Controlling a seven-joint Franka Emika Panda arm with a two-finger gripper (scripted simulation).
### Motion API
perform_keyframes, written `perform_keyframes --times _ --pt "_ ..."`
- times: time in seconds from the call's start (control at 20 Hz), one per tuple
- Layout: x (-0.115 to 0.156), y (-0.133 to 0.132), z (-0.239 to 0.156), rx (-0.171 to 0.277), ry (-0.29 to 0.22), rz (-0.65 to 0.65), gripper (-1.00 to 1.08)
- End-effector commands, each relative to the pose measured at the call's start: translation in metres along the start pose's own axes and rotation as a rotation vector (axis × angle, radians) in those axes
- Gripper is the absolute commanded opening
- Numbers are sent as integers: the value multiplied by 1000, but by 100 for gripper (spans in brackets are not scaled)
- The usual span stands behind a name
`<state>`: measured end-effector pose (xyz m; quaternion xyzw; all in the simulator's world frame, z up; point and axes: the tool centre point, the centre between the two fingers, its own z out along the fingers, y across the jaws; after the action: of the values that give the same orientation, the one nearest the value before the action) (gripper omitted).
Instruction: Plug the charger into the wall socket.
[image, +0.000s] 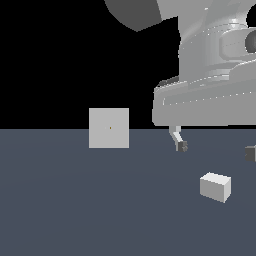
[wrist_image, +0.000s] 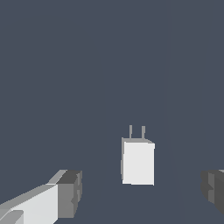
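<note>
One charger (image: 215, 186): plain off-white block, matte, box-shaped, two thin prongs (wrist_image: 137, 132) at one end, lying on the flat dark grey floor (image: 75, 200). One wall socket (image: 109, 128): flat light-grey square panel, upright, tiny dark dot at centre, well apart toward the exterior view's left. Gripper (image: 216, 150) above the charger, jaws spread wide, holding nothing; dark blocky fingertips (wrist_image: 70, 192) either side, not touching

We see the charger (image: 215, 186) on the floor (image: 100, 210), nearer the camera, well apart from the socket (image: 109, 128) toward the exterior view's right; gripper (image: 216, 150) hangs above it.
</note>
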<state>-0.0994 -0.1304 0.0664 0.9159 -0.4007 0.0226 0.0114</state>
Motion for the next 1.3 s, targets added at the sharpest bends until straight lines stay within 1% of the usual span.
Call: perform_keyframes --times 0.0,0.6,1.05,1.25 --pt "-1 5 3 0 4 31 100" --pt "-2 7 9 0 4 41 100" --pt "-5 7 45 1 4 41 100" --pt "-5 7 53 1 4 40 100"
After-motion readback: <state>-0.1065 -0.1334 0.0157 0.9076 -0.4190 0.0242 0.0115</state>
